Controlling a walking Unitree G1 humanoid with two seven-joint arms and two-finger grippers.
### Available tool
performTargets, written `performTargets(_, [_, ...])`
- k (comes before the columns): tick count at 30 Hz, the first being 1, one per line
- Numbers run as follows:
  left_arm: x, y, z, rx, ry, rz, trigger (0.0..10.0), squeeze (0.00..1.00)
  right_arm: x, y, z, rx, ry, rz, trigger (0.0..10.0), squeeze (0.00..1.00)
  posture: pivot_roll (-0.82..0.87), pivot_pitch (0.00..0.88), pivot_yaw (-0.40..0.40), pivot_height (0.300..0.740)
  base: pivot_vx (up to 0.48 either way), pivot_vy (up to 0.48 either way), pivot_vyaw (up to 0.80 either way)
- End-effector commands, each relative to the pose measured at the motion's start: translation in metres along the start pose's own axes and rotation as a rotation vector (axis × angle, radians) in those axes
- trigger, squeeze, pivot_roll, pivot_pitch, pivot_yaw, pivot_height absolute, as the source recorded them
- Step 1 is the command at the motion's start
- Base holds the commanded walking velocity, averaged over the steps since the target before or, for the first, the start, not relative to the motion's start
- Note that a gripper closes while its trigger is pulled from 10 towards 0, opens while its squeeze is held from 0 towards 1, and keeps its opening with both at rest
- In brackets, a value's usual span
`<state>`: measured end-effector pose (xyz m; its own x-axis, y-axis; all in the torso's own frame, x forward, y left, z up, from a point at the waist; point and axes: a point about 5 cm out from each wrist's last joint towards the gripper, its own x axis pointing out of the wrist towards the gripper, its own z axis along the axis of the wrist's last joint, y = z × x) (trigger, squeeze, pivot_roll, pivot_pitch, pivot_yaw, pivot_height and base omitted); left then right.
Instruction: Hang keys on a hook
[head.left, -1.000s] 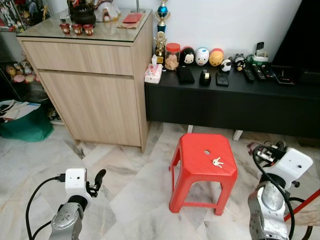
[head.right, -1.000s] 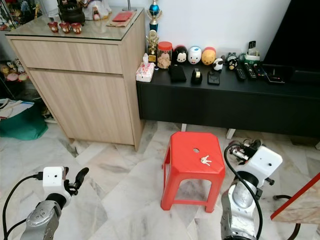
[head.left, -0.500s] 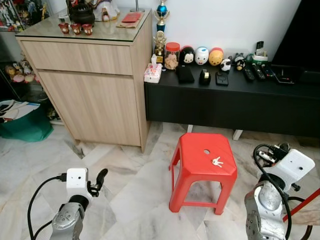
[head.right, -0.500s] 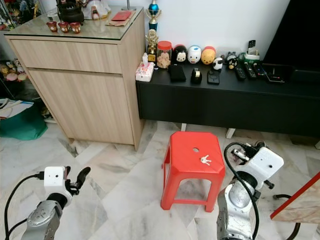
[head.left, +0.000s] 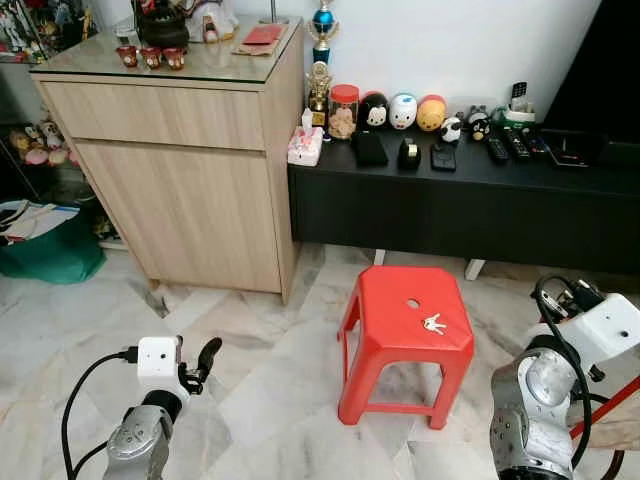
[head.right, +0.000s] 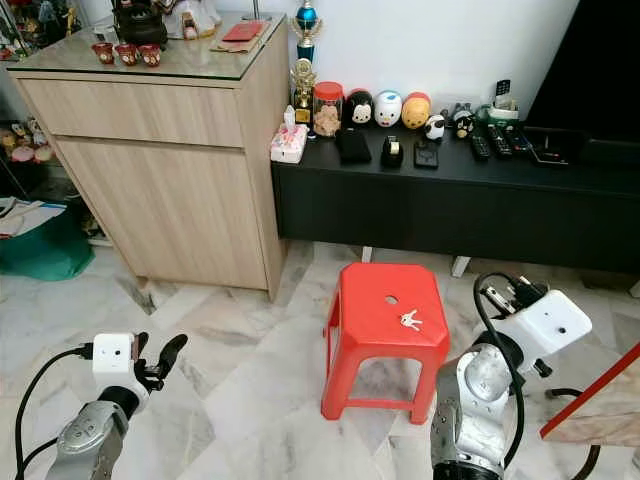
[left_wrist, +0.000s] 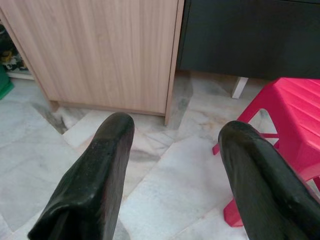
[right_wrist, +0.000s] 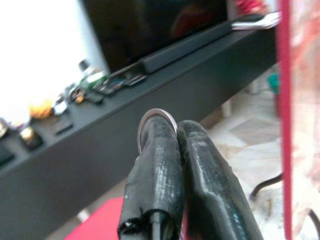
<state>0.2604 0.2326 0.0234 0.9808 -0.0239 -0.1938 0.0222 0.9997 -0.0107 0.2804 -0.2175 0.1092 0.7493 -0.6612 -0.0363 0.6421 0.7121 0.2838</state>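
Left eye view: right tool (right_wrist: 175, 131) has swung rightward from the stool (head.left: 405, 330).

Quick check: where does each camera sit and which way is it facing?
Head eyes: high, looking forward and down at stool with keys; both arms at bottom corners.
Left wrist: low, along open left gripper toward cabinet and stool.
Right wrist: along shut right gripper, ring at its tips, toward TV bench.
Shared: stool, bench.

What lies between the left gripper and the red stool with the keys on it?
Only bare marble floor separates the left gripper from the red stool; the keys rest on its seat. The left eye view shows this.
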Motion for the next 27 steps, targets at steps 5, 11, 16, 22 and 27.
performTargets(5, [0.001,-0.001,-0.005,-0.008,0.027,0.004,10.0,0.0,0.0,0.016,-0.031,-0.219,0.139,0.298,10.0,0.0,0.04,0.0,-0.029,0.74,0.0,0.0,0.0])
performTargets(11, [-0.004,0.005,-0.022,-0.006,0.125,0.051,10.0,0.0,0.006,-0.018,-0.068,-0.371,0.302,0.297,10.0,0.0,0.05,0.0,-0.036,0.74,0.0,0.0,0.0])
performTargets(16, [-0.014,0.011,-0.045,-0.028,0.25,0.102,10.0,0.0,-0.007,-0.025,-0.099,-0.467,0.45,0.422,10.0,0.0,0.04,0.0,-0.029,0.74,0.0,0.0,0.0])
performTargets(22, [-0.029,0.017,-0.068,-0.04,0.38,0.168,10.0,0.0,-0.022,-0.05,-0.128,-0.48,0.619,0.417,10.0,0.0,0.05,0.0,-0.033,0.74,0.0,0.0,0.0])
performTargets(27, [-0.045,0.014,-0.088,-0.048,0.493,0.185,10.0,0.0,-0.04,-0.063,-0.147,-0.544,0.735,0.453,10.0,0.0,0.04,0.0,-0.029,0.74,0.0,0.0,0.0])
